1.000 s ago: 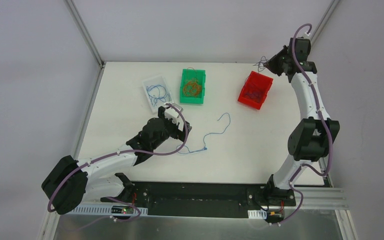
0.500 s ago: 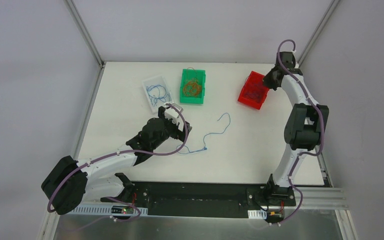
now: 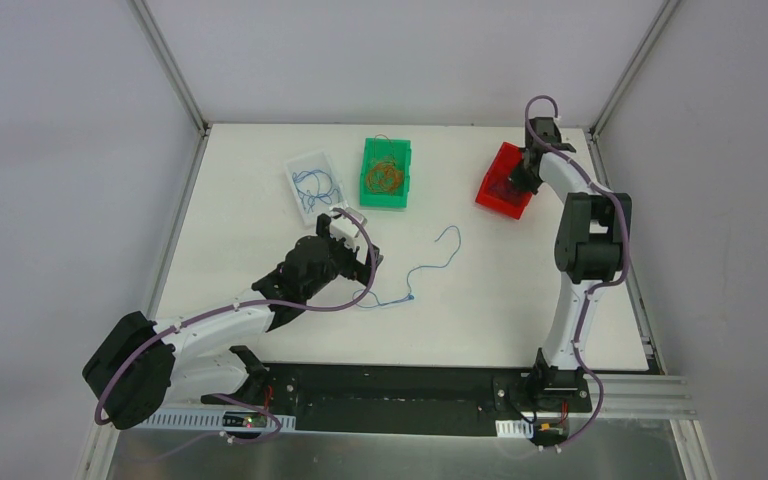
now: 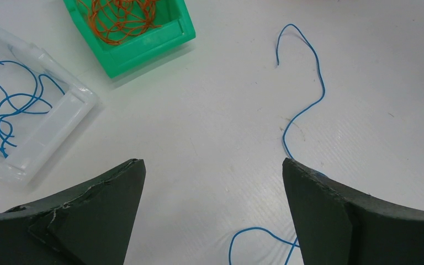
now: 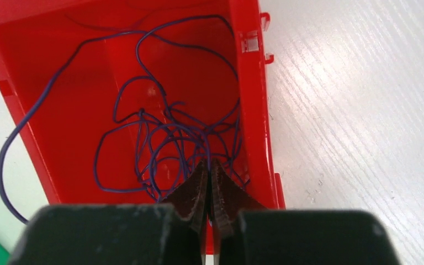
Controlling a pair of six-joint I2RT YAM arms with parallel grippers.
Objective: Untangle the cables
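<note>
Sorting of cables by colour, well advanced, not finished.

- Clear tray [image 4: 61, 118], far left: blue cables [image 4: 11, 110] inside in loose loops. Part of the tray is cut off in the left wrist view.
- Left pincer [image 4: 212, 182], near the tabletop [image 3: 520, 290] centre: jaws at full spread, holding nothing, hovering beside the last stray strand.
- Green bin [image 4: 143, 52], far centre: orange cables [image 4: 121, 19] inside, bunched. Whether they are knotted cannot be made out.
- Loose blue cable [image 4: 323, 91]: lies alone on the tabletop in a long wavy line, its middle partly hidden behind a finger. Judged the main item left, bound for the clear tray.
- Red bin [image 5: 251, 110], far right: purple cables [image 5: 160, 143] inside, one loop trailing over its wall.
- Right pincer [image 5: 208, 168]: closed tight over the red bin, strands meeting at its tips. Whether one is nipped cannot be told.
</note>
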